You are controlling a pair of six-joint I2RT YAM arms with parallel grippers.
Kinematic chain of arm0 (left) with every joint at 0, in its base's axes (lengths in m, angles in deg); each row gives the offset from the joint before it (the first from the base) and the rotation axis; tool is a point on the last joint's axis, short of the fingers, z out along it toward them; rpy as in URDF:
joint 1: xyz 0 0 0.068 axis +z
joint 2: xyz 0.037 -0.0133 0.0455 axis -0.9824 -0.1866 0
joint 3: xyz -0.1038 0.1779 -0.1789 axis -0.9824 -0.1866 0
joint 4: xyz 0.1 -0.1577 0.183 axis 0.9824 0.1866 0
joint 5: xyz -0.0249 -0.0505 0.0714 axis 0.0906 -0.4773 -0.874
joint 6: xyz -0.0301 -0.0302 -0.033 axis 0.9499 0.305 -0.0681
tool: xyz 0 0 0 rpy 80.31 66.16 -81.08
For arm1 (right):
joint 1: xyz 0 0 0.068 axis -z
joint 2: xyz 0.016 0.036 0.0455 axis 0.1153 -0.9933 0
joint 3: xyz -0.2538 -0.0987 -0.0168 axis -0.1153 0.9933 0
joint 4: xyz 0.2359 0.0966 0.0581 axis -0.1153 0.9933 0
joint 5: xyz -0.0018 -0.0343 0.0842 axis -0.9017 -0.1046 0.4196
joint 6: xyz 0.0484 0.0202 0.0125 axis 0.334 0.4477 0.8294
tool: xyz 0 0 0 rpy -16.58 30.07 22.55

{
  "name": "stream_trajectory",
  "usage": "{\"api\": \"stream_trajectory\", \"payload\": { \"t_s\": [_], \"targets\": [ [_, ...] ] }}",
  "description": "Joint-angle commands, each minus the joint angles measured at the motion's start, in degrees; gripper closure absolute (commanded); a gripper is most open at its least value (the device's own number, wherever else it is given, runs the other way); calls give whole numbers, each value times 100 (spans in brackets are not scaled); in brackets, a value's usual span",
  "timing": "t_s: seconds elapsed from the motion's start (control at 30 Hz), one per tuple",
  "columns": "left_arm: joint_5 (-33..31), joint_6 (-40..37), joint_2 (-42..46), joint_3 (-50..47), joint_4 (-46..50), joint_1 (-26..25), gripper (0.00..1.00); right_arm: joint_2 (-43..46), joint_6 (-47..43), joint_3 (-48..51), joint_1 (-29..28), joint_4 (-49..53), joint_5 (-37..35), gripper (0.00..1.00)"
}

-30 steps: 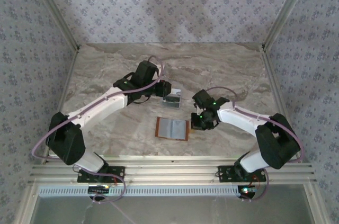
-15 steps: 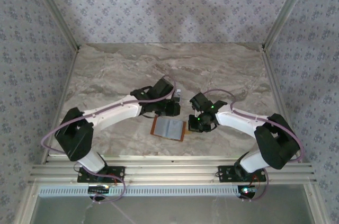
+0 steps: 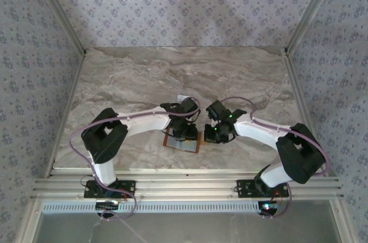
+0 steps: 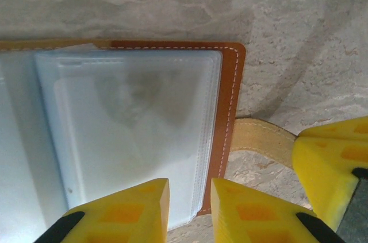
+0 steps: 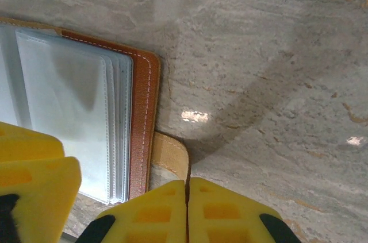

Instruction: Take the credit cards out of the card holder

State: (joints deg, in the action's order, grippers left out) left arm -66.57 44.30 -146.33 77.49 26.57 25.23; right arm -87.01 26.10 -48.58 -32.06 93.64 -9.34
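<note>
Open card holder (image 3: 187,146) lying flat on the marble table (image 3: 126,76), lining and clear plastic sleeves (image 4: 132,122) facing up, brown stitched rim along its right edge. The side tab (image 4: 259,139) projects from that right edge onto the table.

Left gripper (image 3: 186,132): poised directly over the card holder, above the right half of the sleeves near the stitched rim. Seen from the left wrist, its yellow fingertips (image 4: 123,214) stand slightly parted, a narrow gap between them, with nothing seen clasped; whether they touch the sleeves cannot be told.

Right gripper (image 3: 215,136): just beside the card holder's right edge, at the tab. Seen from the right wrist, its jaws are clenched, the two yellow fingertips (image 5: 230,214) pinching the outer end of the tab (image 5: 171,154) between them.
</note>
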Motion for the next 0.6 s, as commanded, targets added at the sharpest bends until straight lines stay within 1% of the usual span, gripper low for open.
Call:
{"api": "stream_trajectory", "payload": {
  "t_s": [0.0,0.2,0.57],
  "targets": [
    [289,53,-128,258,119,-21,75,50,49,-3,-58,53,70,91],
    [448,-18,-367,385,108,-12,75,47,8,-82,-63,120,55,91],
    [119,-62,-402,165,248,57,77,38,-23,-61,-69,199,23,91]
  ]
}}
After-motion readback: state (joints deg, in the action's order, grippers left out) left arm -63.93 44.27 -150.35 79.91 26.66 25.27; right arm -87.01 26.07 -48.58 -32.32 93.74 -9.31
